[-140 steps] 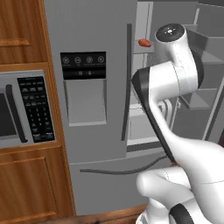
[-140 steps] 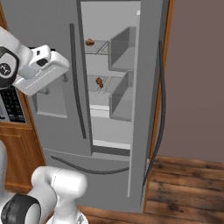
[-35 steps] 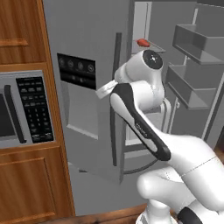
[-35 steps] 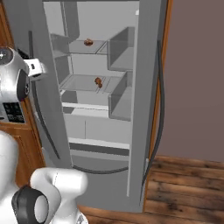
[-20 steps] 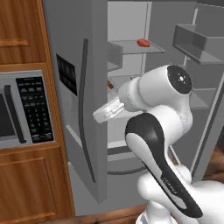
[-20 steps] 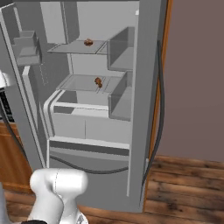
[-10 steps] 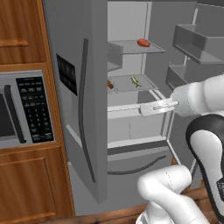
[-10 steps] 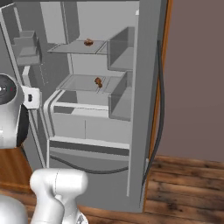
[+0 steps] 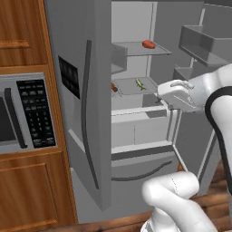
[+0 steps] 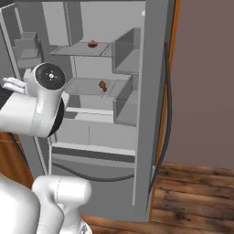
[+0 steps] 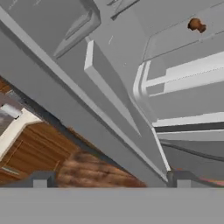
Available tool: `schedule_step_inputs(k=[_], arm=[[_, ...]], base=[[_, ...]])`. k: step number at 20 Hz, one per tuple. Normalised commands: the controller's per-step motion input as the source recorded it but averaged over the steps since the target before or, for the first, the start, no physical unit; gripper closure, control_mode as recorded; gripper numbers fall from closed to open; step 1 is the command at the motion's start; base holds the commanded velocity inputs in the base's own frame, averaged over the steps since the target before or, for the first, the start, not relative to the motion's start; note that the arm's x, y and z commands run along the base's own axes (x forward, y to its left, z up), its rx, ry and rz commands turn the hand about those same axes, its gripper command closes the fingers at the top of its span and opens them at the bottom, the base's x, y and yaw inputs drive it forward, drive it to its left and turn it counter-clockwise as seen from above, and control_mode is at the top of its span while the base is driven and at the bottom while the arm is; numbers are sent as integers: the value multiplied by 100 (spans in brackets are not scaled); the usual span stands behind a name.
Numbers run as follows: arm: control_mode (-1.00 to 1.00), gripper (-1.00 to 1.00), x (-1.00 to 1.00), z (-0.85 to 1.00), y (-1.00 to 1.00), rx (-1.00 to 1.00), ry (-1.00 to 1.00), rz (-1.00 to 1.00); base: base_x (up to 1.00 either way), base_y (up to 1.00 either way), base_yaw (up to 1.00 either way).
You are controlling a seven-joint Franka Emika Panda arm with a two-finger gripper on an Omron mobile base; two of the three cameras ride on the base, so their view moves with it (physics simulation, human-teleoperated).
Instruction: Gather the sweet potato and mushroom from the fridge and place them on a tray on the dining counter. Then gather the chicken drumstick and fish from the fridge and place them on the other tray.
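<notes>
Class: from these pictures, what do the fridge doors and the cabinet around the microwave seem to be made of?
Fridge door: seemingly brushed steel, from its flat grey, faintly shiny face and dark bar handle. Cabinet: apparently varnished wood, given its warm brown grain and raised panel framing around the microwave.

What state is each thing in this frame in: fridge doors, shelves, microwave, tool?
Fridge left door: swung open, edge toward the camera.
Fridge right door: swung open.
Upper shelf: holds a red item.
Lower shelf: holds a small green item and a brown item.
Freezer drawer: closed.
Microwave: door closed.
Tool: open, holding nothing.
</notes>
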Motion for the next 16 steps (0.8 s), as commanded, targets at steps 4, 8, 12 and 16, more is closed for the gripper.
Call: schedule_step_inputs(k=[4, 8, 12, 16], arm=[[-100, -100, 78, -15, 5, 9, 21, -1], [-100, -100, 78, -36, 32, 6, 13, 0], [-100, -100, 59, -37, 47, 5, 6, 0], [-100, -100, 50, -27, 47, 5, 4, 0]], base=[[0, 0, 0], [0, 0, 0], [0, 0, 0], [0, 0, 0]])
